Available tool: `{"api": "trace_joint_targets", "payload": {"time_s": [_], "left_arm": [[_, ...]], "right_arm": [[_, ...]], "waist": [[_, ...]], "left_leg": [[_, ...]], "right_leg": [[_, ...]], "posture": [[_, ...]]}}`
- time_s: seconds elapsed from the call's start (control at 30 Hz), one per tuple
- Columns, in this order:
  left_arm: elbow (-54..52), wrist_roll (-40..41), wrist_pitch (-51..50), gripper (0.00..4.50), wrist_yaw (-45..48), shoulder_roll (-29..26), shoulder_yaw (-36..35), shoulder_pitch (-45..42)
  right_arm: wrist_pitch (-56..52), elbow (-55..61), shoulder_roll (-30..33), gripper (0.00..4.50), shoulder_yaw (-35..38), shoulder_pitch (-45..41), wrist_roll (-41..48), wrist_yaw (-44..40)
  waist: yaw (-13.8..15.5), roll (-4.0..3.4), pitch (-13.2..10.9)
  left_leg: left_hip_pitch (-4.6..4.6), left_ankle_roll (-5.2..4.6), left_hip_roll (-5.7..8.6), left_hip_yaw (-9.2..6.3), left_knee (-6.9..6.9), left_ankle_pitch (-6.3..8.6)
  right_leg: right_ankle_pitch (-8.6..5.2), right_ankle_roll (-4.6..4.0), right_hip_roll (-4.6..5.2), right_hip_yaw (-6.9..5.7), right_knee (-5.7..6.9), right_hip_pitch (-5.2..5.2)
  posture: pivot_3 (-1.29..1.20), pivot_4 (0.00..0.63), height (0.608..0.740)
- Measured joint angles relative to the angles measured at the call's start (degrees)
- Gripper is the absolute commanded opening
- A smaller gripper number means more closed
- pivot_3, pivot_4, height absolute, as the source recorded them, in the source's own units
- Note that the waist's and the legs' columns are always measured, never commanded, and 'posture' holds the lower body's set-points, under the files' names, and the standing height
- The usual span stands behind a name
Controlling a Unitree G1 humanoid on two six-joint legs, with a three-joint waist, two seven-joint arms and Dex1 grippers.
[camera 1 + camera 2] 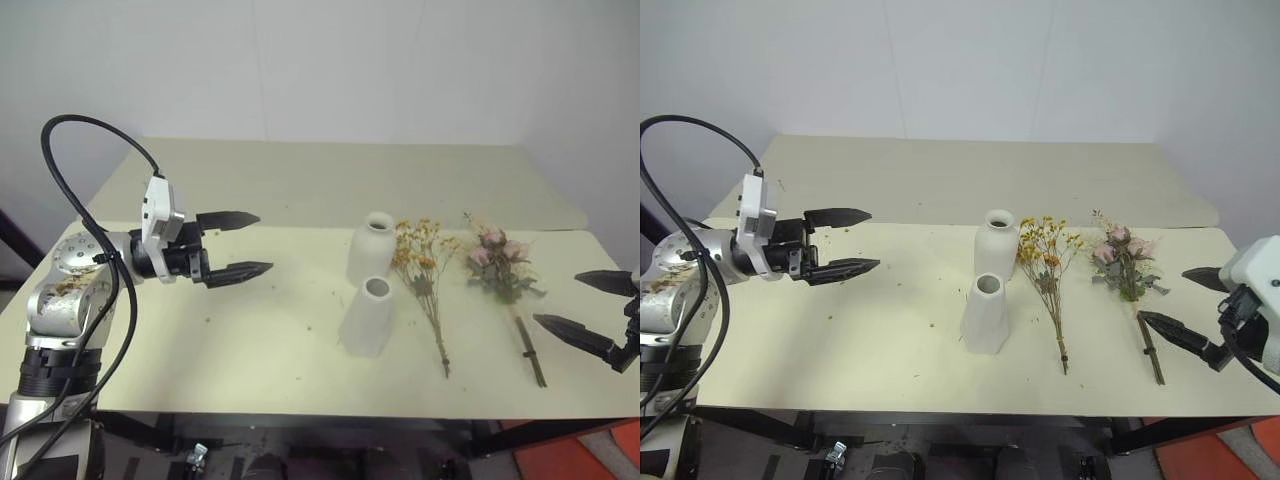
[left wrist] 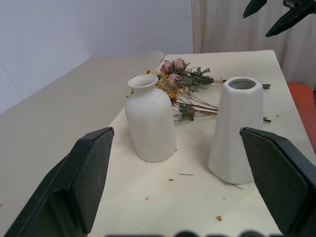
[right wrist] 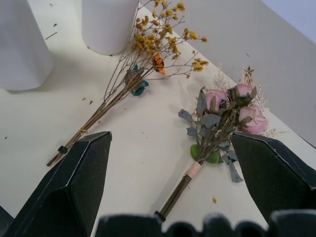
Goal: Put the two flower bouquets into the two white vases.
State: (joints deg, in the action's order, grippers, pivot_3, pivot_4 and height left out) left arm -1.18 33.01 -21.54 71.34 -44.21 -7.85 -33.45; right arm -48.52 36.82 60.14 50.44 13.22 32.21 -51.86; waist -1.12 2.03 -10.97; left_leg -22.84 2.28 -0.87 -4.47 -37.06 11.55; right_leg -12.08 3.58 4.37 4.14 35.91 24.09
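Two white vases stand mid-table: a rounded bottle-shaped vase (image 1: 372,247) behind a taller cone vase (image 1: 367,318). To their right lie a thin spray of yellow-orange flowers (image 1: 424,272) and a bunch of pink roses (image 1: 499,266), stems toward the table's front edge. My left gripper (image 1: 239,244) hovers open, well left of the vases, pointing at them. At the right edge my right gripper (image 1: 574,305) is open beside the rose stems, holding nothing. In the right wrist view only the rose stems lie between its fingers.
The cream table (image 1: 250,330) has small flower crumbs scattered around the vases. A second table surface (image 1: 330,180) adjoins it at the back, in front of a white wall. A black cable (image 1: 90,210) loops over my left arm.
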Motion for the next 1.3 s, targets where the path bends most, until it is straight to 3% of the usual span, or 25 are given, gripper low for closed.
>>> {"api": "trace_joint_targets", "payload": {"time_s": [0.53, 0.67, 0.9, 1.0, 1.13, 1.3], "left_arm": [[0.06, -0.05, -0.01, 4.47, 0.13, 0.23, 0.18, 0.0], [0.16, -0.2, 0.03, 4.47, 0.2, 0.76, 0.87, -0.18], [2.43, -2.96, 1.57, 4.47, 0.41, 3.51, 4.83, -4.34], [4.33, -4.61, 2.76, 4.47, 1.51, 6.03, 7.99, -6.67], [7.13, -6.71, 4.54, 4.47, 2.35, 7.81, 10.12, -8.43], [9.23, -8.22, 6.37, 4.47, 3.38, 8.92, 11.25, -9.4]], "right_arm": [[-12.4, -0.2, 3.94, 4.5, -0.99, -5.72, 3.12, 2.49], [-17.76, -0.24, 4.87, 4.5, -3.13, -11.05, 6.14, 4.79], [-25.1, -6.33, 4.82, 4.5, -23.8, -27.4, 8.39, 12.87], [-27.12, -12.65, 1.82, 4.5, -34.44, -36.64, 6.83, 15.97], [-29.68, -20.26, -4.24, 4.5, -43.32, -44.53, 4.44, 19.18], [-30.66, -26.23, -10.55, 4.5, -49.98, -48.1, 1.77, 21.87]], "waist": [[0.04, 0.0, 0.0], [-0.1, 0.0, 0.0], [-0.3, 0.0, 0.0], [-0.37, 0.01, 0.0], [-0.89, 0.0, 0.0], [-1.27, -0.01, -0.01]], "left_leg": [[-0.02, 0.0, 0.0, 0.0, 0.01, 0.0], [0.0, 0.0, -0.01, 0.0, 0.0, 0.0], [-0.05, 0.0, 0.0, 0.0, 0.0, 0.0], [-0.09, 0.0, 0.01, 0.0, 0.0, 0.0], [-0.14, -0.01, 0.01, -0.02, 0.01, 0.0], [-0.19, -0.01, 0.02, -0.03, 0.02, 0.0]], "right_leg": [[0.0, 0.0, 0.0, -0.01, -0.02, 0.02], [0.0, -0.01, 0.0, -0.01, 0.0, 0.0], [0.01, -0.02, 0.0, 0.0, -0.02, 0.08], [0.02, -0.03, 0.0, 0.0, -0.04, 0.09], [0.08, -0.11, 0.0, 0.0, -0.01, 0.17], [0.19, -0.29, 0.01, 0.0, -0.01, 0.21]], "posture": [[0.0, 0.15, 0.74], [0.0, 0.15, 0.74], [0.0, 0.15, 0.74], [0.0, 0.15, 0.74], [0.0, 0.15, 0.74], [0.0, 0.15, 0.74]]}}
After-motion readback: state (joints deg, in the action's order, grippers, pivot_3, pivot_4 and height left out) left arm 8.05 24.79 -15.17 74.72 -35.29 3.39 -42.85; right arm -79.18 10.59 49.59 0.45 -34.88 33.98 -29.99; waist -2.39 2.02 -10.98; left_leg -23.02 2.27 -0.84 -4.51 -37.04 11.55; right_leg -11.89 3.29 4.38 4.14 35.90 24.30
